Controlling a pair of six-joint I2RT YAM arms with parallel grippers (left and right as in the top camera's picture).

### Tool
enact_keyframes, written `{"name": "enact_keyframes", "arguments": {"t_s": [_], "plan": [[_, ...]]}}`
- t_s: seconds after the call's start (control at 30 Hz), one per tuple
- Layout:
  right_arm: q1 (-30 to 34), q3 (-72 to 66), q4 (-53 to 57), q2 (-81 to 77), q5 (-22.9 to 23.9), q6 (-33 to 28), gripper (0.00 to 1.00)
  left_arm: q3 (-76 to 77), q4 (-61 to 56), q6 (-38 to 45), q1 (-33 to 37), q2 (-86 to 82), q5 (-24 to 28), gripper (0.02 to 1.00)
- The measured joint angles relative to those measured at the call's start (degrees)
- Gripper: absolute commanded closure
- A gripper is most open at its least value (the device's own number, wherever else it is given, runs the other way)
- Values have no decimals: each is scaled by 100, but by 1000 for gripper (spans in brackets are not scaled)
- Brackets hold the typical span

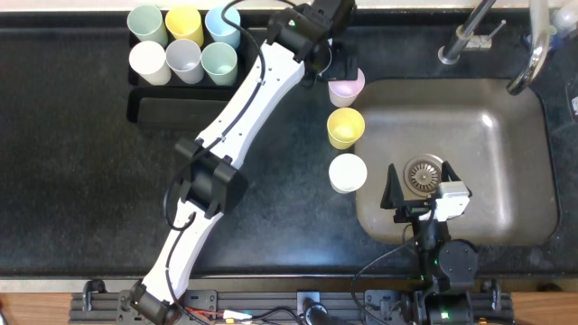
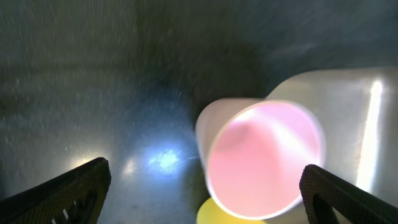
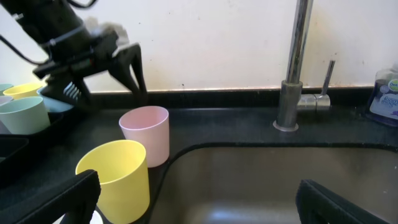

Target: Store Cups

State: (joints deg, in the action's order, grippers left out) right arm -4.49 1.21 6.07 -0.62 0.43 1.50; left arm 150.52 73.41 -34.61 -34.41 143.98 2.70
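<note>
Three cups stand in a row on the dark counter by the sink's left rim: a pink cup [image 1: 346, 88] [image 2: 261, 162] [image 3: 146, 134], a yellow cup [image 1: 345, 127] [image 3: 118, 177] and a white cup [image 1: 348, 172]. My left gripper [image 1: 327, 65] [image 2: 205, 171] [image 3: 109, 81] hovers open just above and behind the pink cup, touching nothing. My right gripper [image 1: 420, 185] [image 3: 198, 183] is open and empty over the sink basin. A black tray [image 1: 181, 108] at the back left holds several upright cups [image 1: 185, 45].
The steel sink [image 1: 506, 135] takes up the right side, with a faucet [image 1: 470, 36] [image 3: 298, 62] behind it and a soap bottle [image 3: 385, 93] at the far right. The tray's front section is bare. Open counter lies left of the cup row.
</note>
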Motion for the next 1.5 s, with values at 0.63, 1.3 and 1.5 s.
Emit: {"name": "enact_keyframes", "arguments": {"t_s": [0.63,1.3,1.5], "plan": [[2,0,0,-2,2,-2,5,2,208,-90,2,332,7,91],[2,0,0,0,0,2,3,39,356,-146,531,-142,-160,982],[2,0,0,0,2,0,3,-177,1276,-212,1749,-2011,-245,982]]}}
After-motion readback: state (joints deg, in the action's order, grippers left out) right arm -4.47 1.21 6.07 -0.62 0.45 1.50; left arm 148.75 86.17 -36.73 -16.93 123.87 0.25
